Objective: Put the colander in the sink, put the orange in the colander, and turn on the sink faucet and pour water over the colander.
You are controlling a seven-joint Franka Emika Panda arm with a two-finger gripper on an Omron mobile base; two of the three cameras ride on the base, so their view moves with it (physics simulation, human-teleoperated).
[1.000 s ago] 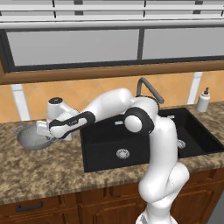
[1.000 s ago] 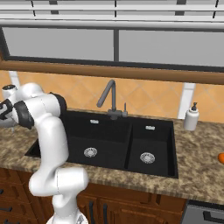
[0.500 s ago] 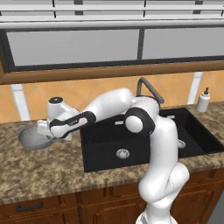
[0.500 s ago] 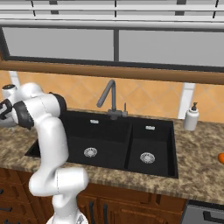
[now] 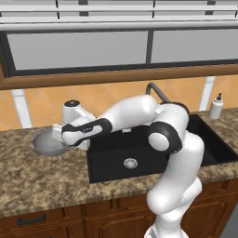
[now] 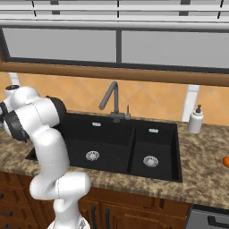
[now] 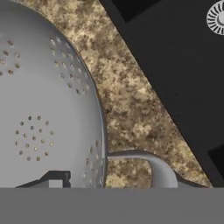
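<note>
Evidently the first step is in hand: the colander, on the surface left of the sink, is straddled at its rim by the fingers, which hold it, so carrying it on over the sink is called for.

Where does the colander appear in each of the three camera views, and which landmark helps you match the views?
Left base view: colander at left, on the counter beside the sink.
Right base view: not visible; the arm covers that far-left area.
Hand view: colander occupies the left half.
Shared landmark: the sink's round silver drain.
</note>
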